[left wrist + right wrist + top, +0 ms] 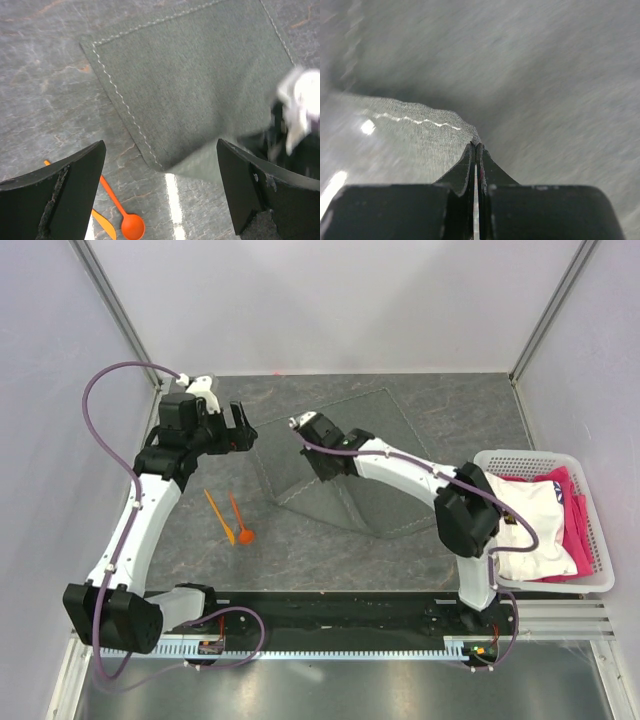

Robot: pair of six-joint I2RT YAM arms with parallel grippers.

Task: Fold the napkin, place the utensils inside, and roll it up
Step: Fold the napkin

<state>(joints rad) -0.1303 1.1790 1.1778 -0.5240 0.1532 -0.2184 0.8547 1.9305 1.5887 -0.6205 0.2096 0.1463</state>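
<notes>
**Napkin corner held up over a dark marbled counter**

Pale, plain walls enclose a dark grey, marbled counter (330, 565). At left, the left end effector (238, 430) hovers with its fingers wide apart, holding nothing. The two orange utensils (245, 536) lie side by side on bare counter nearby. In the middle the napkin (385, 425) is spread out, with one hemmed corner raised and clamped between the pressed-together fingers of the right end effector (475, 149). At far right, a white basket (600, 580) holds white and pink fabrics.
</notes>
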